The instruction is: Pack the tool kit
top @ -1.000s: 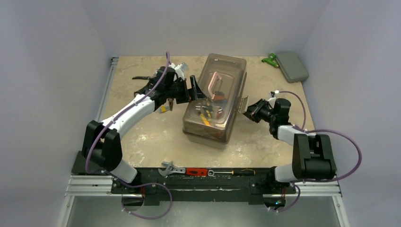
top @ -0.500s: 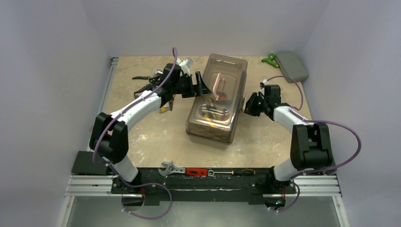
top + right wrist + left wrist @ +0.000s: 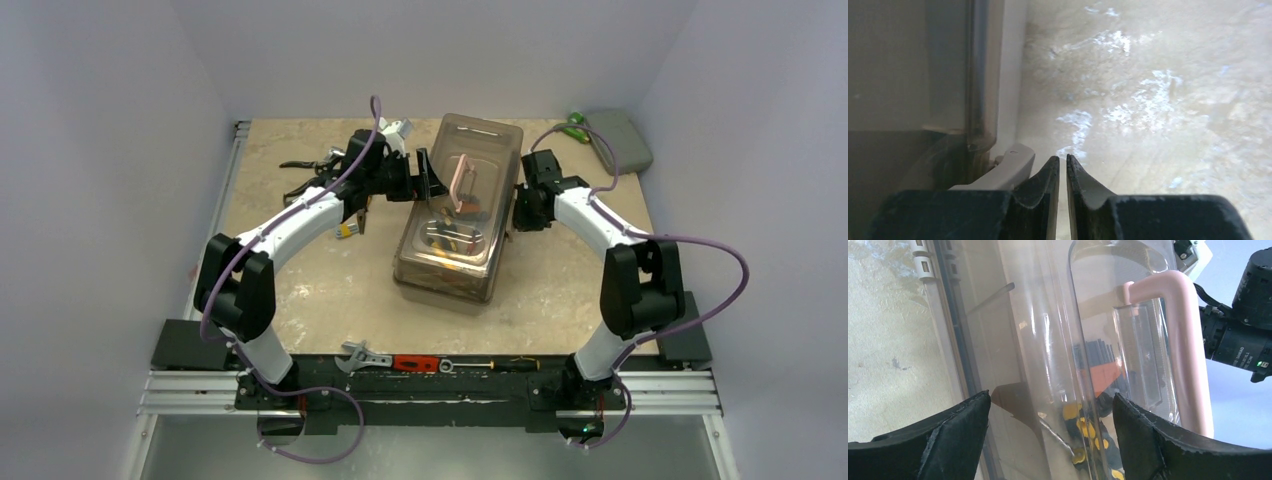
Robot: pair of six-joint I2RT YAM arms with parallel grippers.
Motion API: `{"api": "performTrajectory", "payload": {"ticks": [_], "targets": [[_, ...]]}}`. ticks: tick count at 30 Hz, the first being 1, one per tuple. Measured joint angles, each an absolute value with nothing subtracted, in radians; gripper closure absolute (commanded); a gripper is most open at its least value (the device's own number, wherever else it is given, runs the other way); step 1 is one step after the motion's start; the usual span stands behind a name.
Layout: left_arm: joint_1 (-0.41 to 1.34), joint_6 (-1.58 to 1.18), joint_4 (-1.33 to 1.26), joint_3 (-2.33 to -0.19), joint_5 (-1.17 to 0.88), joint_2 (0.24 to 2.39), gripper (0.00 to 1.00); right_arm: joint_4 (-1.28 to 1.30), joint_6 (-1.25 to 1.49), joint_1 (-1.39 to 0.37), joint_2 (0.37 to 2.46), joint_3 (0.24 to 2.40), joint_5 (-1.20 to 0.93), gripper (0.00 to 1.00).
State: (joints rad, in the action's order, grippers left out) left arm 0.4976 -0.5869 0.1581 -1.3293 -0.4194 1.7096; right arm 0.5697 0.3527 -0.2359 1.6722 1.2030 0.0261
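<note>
The beige toolbox [image 3: 478, 283] stands mid-table with its smoky lid [image 3: 470, 150] down and pink handle [image 3: 462, 180] on top. Yellow-and-black tools [image 3: 447, 240] show through the lid. My left gripper [image 3: 425, 185] is at the box's left side, open wide. In the left wrist view its jaws [image 3: 1050, 396] straddle the lid's rounded edge, with the handle [image 3: 1193, 355] beyond. My right gripper [image 3: 520, 212] is low against the box's right side. Its fingers [image 3: 1063, 159] stand almost together, holding nothing, right beside a beige latch [image 3: 1013, 167].
A flat grey case [image 3: 617, 140] and a green item [image 3: 573, 125] lie at the far right corner. Dark pliers [image 3: 310, 170] and a small yellow tool [image 3: 347, 230] lie left of the box. A wrench [image 3: 362, 355] and red tool [image 3: 415, 363] rest on the front rail.
My right arm turned and dipped at the box's right side, its fingers parting a sliver. My left gripper shifted slightly toward the far end. The box has shifted slightly right.
</note>
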Motion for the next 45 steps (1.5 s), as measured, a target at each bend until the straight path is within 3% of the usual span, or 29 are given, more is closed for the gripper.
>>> {"api": "performTrajectory", "payload": {"ticks": [6, 21, 24, 35, 45], "targets": [[0.498, -0.582, 0.158, -1.330, -0.415, 1.710, 0.15, 0.625, 0.371, -0.289, 1.720, 1.228, 0.222, 0.88], [0.498, -0.584, 0.132, -1.313, -0.416, 1.708, 0.14, 0.579, 0.394, -0.294, 1.717, 1.195, 0.215, 0.94], [0.498, -0.587, 0.115, -1.305, -0.415, 1.708, 0.14, 0.503, 0.394, -0.291, 1.691, 1.148, 0.176, 1.00], [0.479, -0.595, -0.052, -1.229, -0.281, 1.708, 0.15, 0.057, 0.510, -0.263, 1.747, 1.019, -0.150, 1.00], [0.484, -0.688, -0.190, -1.203, -0.193, 1.737, 0.15, 0.115, 0.569, -0.229, 1.866, 1.101, -0.274, 1.00]]}}
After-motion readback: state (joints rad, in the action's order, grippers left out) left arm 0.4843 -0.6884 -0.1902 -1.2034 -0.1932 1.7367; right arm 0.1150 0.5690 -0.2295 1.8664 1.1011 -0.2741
